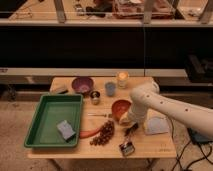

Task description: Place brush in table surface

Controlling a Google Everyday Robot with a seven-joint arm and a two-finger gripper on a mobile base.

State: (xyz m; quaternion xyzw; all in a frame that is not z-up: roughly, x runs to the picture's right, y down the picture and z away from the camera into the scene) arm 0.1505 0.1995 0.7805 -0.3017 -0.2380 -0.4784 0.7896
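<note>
The brush (127, 147) lies on the tan table surface (150, 147) near the front edge. Its squarish dark head points toward the front and its slim black handle runs up and to the right. My gripper (131, 125) hangs from the white arm (165, 107), which reaches in from the right. It sits low over the table at the far end of the brush handle, just in front of an orange bowl (120, 106). It is not touching the handle.
A green tray (40, 131) holding a small grey block (65, 129) fills the left side. A carrot (89, 133) and grapes (103, 134) lie left of the brush. A grey cloth (157, 125) is to the right. A purple bowl (81, 84), metal cup (95, 96), blue cup (110, 88) and candle jar (122, 79) stand behind.
</note>
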